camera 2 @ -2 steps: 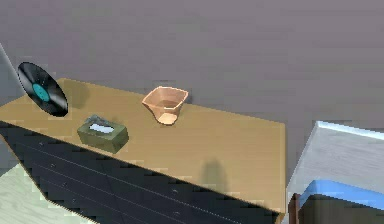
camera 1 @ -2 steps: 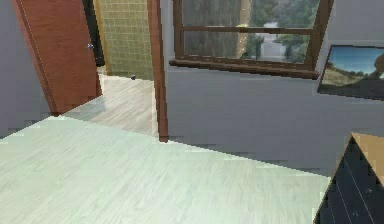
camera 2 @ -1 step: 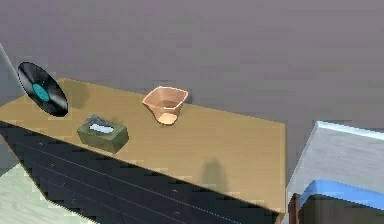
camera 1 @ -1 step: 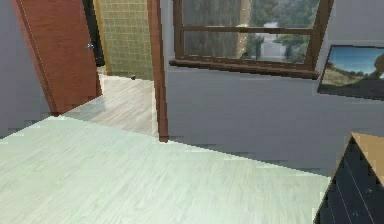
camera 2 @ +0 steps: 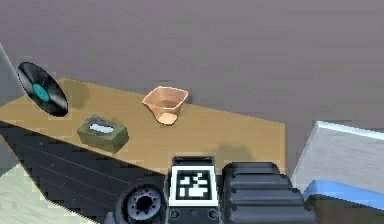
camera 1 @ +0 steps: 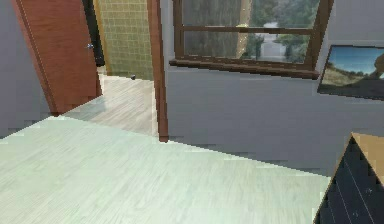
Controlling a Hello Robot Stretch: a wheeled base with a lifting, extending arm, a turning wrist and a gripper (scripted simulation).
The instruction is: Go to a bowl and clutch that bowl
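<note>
The pink bowl (camera 2: pixel 166 104) stands on the wooden top (camera 2: pixel 245 135), right of a tissue box (camera 2: pixel 103 131) and a leaning record (camera 2: pixel 42 87), while the gripper (camera 2: pixel 143 204) sits nearer, and I cannot tell whether it holds anything

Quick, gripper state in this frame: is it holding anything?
gripper: cannot tell whether it holds anything; its far end can't be made out at the arm side view's bottom edge. The peach bowl stands on the wooden top.
</note>
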